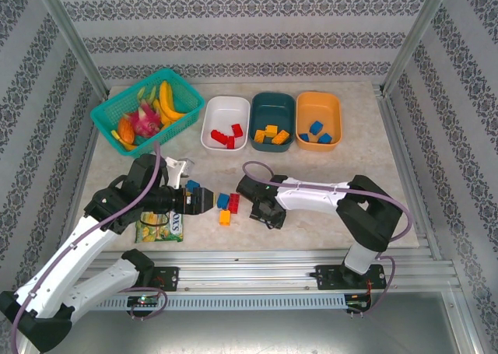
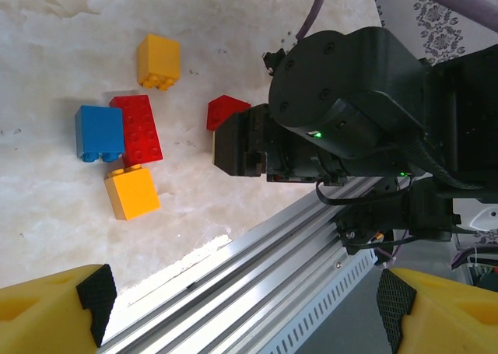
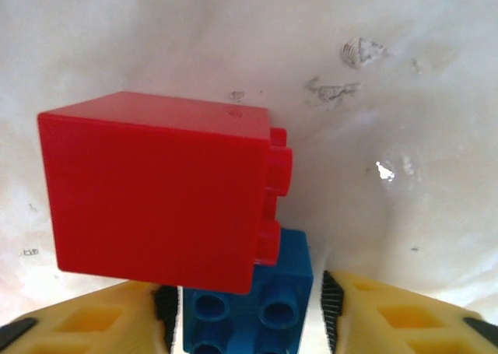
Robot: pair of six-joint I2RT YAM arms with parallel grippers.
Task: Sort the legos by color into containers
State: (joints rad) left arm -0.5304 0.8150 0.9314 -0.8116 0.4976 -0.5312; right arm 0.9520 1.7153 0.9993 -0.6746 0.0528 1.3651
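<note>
Blue (image 1: 223, 201), red (image 1: 235, 201) and orange (image 1: 225, 217) legos lie loose mid-table. My right gripper (image 1: 250, 206) reaches them from the right. In the right wrist view its yellow fingers (image 3: 354, 311) flank a blue lego (image 3: 253, 307) with thin gaps on both sides, and a big red lego (image 3: 156, 191) sits just beyond. My left gripper (image 1: 204, 201) (image 2: 245, 307) stands wide open, holding nothing, left of the pile. Its view shows blue (image 2: 99, 132), red (image 2: 136, 128) and two orange-yellow legos (image 2: 158, 61) (image 2: 132, 192). White (image 1: 212, 113), teal (image 1: 272, 101) and orange (image 1: 319, 103) containers hold red, yellow and blue legos.
A teal lattice basket (image 1: 105, 117) of fruit stands at the back left. A green snack packet (image 1: 159, 228) lies under my left arm. The metal rail (image 2: 257, 268) runs along the table's near edge. A small red piece (image 2: 226, 111) sits against the right gripper's black body.
</note>
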